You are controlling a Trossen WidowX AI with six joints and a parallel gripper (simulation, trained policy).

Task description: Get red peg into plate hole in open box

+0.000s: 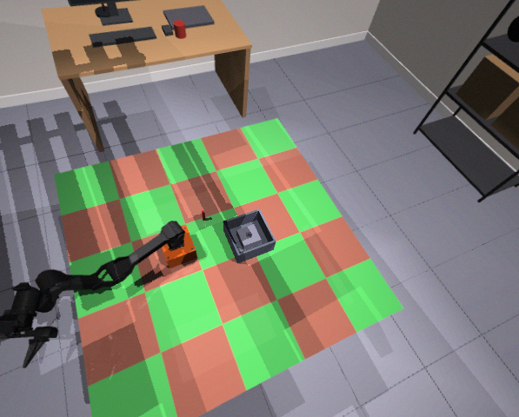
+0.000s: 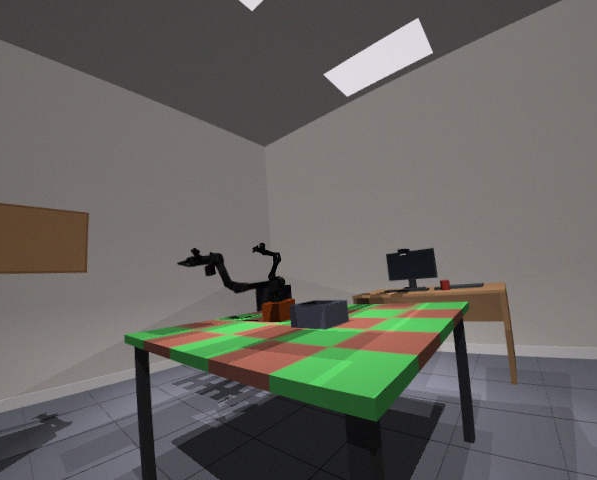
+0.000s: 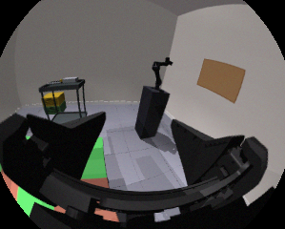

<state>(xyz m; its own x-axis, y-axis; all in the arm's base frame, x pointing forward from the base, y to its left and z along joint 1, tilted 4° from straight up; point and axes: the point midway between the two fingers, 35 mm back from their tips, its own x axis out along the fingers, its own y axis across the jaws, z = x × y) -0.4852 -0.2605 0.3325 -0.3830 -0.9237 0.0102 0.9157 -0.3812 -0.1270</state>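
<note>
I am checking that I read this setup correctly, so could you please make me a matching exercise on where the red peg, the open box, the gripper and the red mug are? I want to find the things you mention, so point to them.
1. Red peg [image 1: 202,215]
2. Open box [image 1: 256,249] [image 2: 319,315]
3. Gripper [image 1: 9,354] [image 2: 180,263] [image 3: 139,118]
4. Red mug [image 1: 180,29] [image 2: 444,284]

A. On the wooden desk
B. Beyond the checkered table's edge, fingers apart
C. Upright on the checkered table, outside the box
D. On the checkered table, with a holed plate inside

Pairs: 1-C, 2-D, 3-B, 4-A
</note>
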